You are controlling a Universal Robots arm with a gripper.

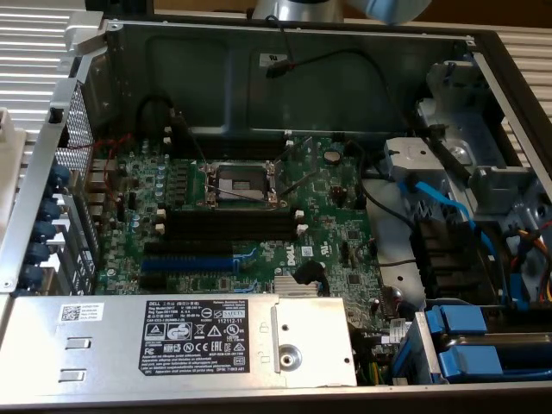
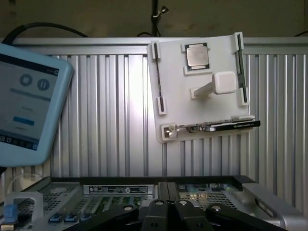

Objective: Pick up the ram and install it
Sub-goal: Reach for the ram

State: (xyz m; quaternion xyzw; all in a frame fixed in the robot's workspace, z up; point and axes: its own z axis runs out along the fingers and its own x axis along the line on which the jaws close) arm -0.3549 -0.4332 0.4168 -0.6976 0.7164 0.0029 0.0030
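The claw is black and angular, its two fingers pressed flat together with nothing between them. It hangs above the rim of an open computer case of dull grey sheet metal with perforated panels.

Inside the case lies a green motherboard, crowded with small parts. At its middle is a square silver processor socket, and just beside that run long black slots with white end clips, all bare. A blue expansion slot lies near them. A silver power supply with a black label spans the near edge of the case, and blue plastic drive brackets sit at the exterior view's right.

The case rests on a surface of pale ribbed metal with straight parallel grooves. On it also lies a flat white tray and a tablet in a light blue rounded case, its screen lit.

The ram stands on edge in white clips along one side of the tray, well apart from the claw. Seen edge-on, it is a thin dark strip. A like strip sits along the opposite side, with a square metal-topped chip between them
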